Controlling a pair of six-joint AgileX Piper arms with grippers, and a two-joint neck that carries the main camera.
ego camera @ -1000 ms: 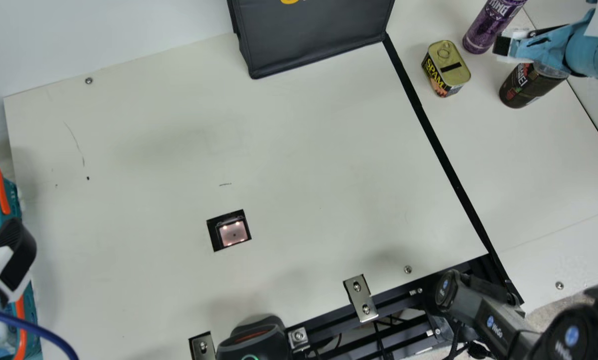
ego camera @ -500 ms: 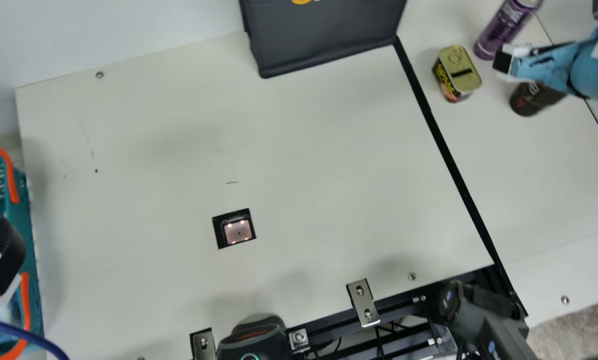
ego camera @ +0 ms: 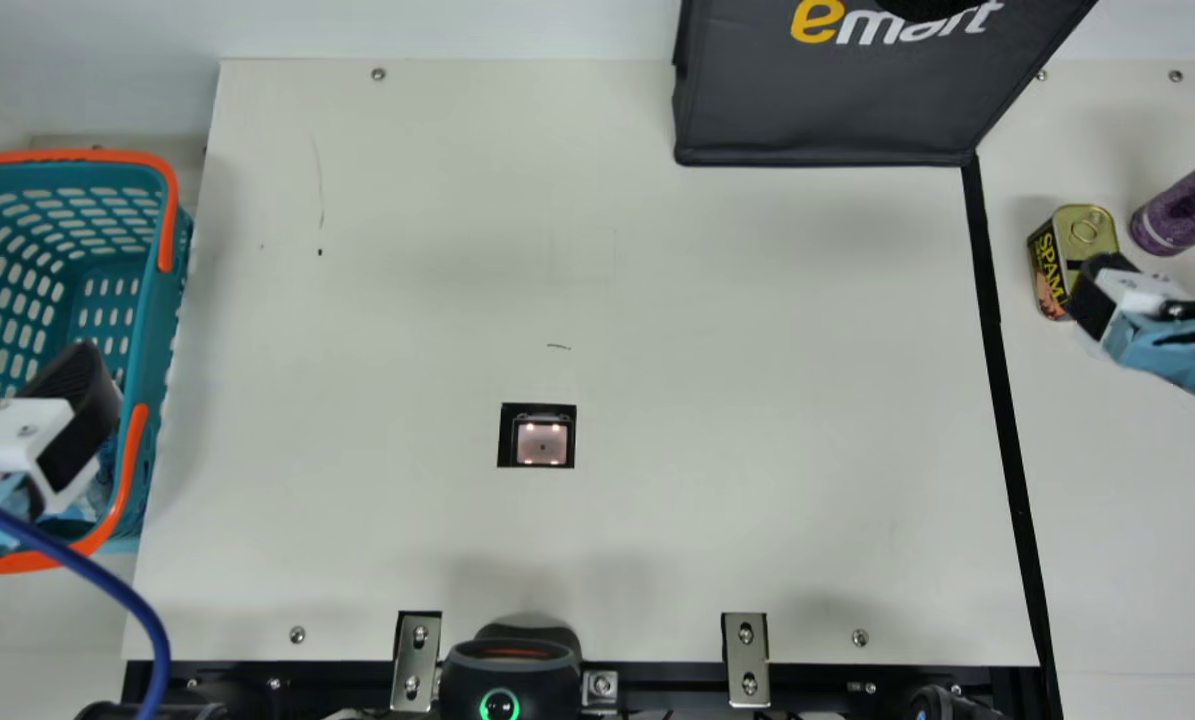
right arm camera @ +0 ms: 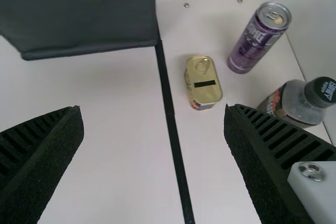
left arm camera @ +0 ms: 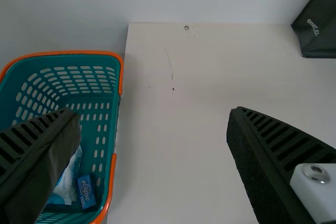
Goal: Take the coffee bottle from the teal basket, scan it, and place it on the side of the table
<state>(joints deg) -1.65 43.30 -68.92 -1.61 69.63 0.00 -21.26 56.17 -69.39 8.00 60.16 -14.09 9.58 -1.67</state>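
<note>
**Coffee bottle [right arm camera: 303,102] is on the surface [ego camera: 717,330], near my right end effector [ego camera: 1147,310]**

My right end effector is open wide, above the side part of the surface. In its wrist view, the coffee bottle is ahead of it and toward its outer side, close to the side wall [right arm camera: 315,40]. The bottle is partly hidden there, but I can see its dark cap and clear shoulder. Ahead of the same end effector is a gold tin [ego camera: 1089,228], and farther outward stands a purple can [ego camera: 1192,200], upright. On the inner side of this end effector, a black strip [ego camera: 997,340] runs along the surface, and beyond it, at the far side, there is a dark bag [ego camera: 817,100].

My left end effector [ego camera: 52,430] is also open wide. In the main view it overlaps the teal basket [ego camera: 162,330], which has orange handles and is just beside the surface. In the basket I see a pale blue packet [left arm camera: 68,182] and a small blue box [left arm camera: 86,191], which touches or nearly touches it.

Between my two end effectors the surface is cream, with thin scratches and small dark spots. A lit scanner window [ego camera: 542,440] is set into it. Nearer to my body than both end effectors, a black device [ego camera: 512,670] with a green ring sits at the near edge, between metal brackets. A pale wall [ego camera: 457,25] rises behind the far edge.
</note>
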